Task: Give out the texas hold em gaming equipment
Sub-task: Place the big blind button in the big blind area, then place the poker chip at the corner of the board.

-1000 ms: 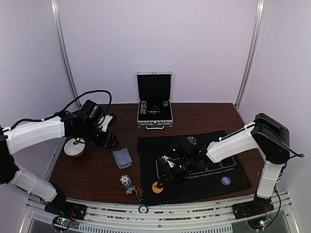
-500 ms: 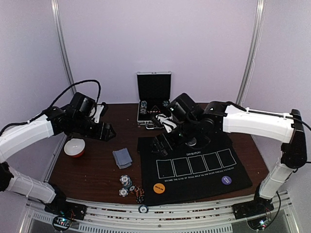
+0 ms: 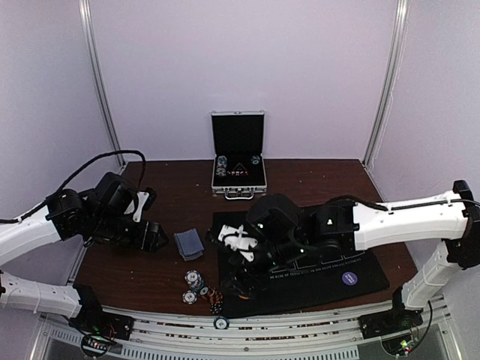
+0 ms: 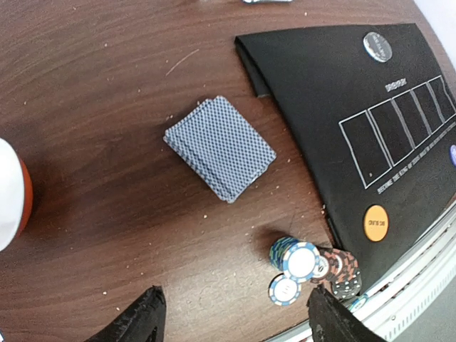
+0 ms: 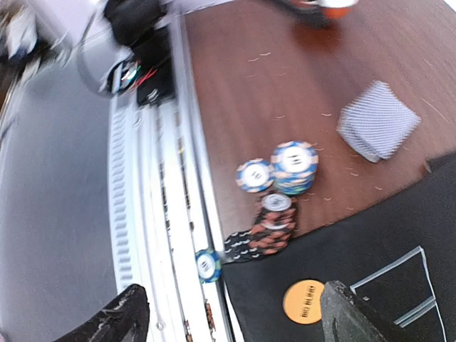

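My right end effector (image 5: 235,288) hangs spread wide with nothing between its fingers, low over the near edge of the tabletop (image 5: 285,78). My left end effector (image 4: 235,296) is likewise spread and empty, above the left half. Nearest of all, one blue-edged chip (image 5: 207,264) lies off the wood on the metal rail (image 5: 153,214); it is plain in the right wrist view and only a speck from the top camera. Just beyond it the poker chips (image 5: 281,185) cluster by the near left corner of the black mat (image 4: 335,92): a blue-and-white stack, a single blue one beside it, and a toppled red-and-black row. The orange disc (image 5: 307,301) sits on that corner of the mat; both wrist cameras show it, while my right arm hides it from above. Its dark lettering reads "BIG BLIND", and a white line is printed under the mat's outlined boxes. The purple disc (image 3: 349,278) lies toward the mat's near right. The deck of cards (image 4: 219,147) rests backs up on bare wood left of the mat, slightly fanned. The silver disc (image 4: 377,47) at the mat's far edge shows only to my left wrist. A red-and-white round thing (image 4: 8,192) sits left of the cards, mostly cut off. At the far edge the silver case (image 3: 238,161) stands open, lid upright, with small round pieces in its tray.
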### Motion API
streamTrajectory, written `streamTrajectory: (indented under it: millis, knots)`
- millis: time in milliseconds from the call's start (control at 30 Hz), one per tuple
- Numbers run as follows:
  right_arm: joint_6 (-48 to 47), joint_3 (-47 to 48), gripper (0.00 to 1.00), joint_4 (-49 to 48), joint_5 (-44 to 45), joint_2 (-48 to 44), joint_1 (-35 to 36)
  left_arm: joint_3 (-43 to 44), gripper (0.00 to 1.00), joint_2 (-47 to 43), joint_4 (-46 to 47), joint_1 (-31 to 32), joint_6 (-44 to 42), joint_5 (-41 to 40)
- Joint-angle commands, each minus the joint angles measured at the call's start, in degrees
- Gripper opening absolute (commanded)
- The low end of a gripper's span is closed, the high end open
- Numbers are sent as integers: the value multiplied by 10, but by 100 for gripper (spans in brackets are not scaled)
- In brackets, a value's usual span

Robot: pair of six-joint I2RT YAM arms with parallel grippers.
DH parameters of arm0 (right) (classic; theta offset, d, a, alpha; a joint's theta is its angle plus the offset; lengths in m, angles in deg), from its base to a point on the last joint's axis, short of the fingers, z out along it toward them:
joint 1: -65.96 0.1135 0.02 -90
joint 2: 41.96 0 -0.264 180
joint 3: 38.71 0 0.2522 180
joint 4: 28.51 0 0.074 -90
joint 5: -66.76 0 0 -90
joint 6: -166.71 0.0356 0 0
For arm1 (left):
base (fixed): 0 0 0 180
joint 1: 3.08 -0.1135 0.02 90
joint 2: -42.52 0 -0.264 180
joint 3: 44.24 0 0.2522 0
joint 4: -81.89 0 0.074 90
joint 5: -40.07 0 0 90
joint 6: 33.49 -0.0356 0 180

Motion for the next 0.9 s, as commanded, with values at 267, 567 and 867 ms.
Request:
streamTrajectory:
  millis: [267, 567, 867]
  knots:
    - [115, -128, 69, -216, -51, 48, 37, -49, 71, -7, 72, 2, -25, 29]
    - [123, -74, 51, -125, -71, 137, 21, -89, 71, -18, 93, 2, -28, 33]
    - [72, -21, 50, -67, -105, 199, 27, -76, 71, 15, 104, 2, -49, 29]
